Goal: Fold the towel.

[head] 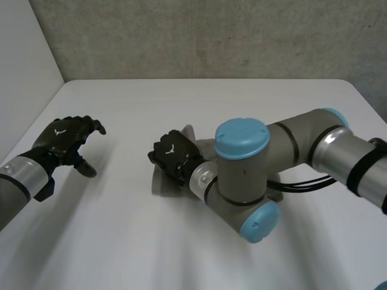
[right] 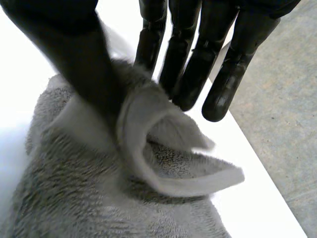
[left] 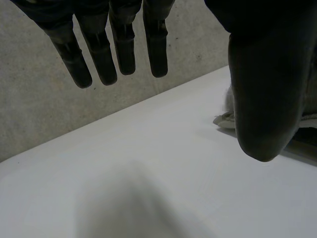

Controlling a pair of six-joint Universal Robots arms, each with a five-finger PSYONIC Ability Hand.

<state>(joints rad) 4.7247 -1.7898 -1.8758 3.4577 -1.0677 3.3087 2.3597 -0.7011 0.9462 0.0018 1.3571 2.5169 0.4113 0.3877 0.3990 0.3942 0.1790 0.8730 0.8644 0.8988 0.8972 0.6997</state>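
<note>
Your towel (head: pixel 162 186) is grey and fluffy. It lies bunched up near the middle of the white table (head: pixel 121 241). Most of it is hidden under your right arm (head: pixel 254 175), which reaches across from the right.

Your right hand (head: pixel 174 154) is down on the left part of the towel. Look at the right wrist view: a flap (right: pixel 148 144) of the towel's edge curls up off the rest of the cloth. The thumb (right: pixel 74 59) is on one side of the flap and the fingers (right: pixel 188 64) are on the other side. The fingers are nearly straight. They squeeze the flap against the thumb, so this hand has hold of the towel.

Your left hand (head: pixel 63 140) is well apart from the towel, over the left side of the table. Its fingers are loose and spread out, with the thumb pointing down, and it has hold of nothing. In the left wrist view a bit of the towel peeks out from behind its thumb.

A grey wall (head: pixel 211 36) stands behind the far edge of the table.
</note>
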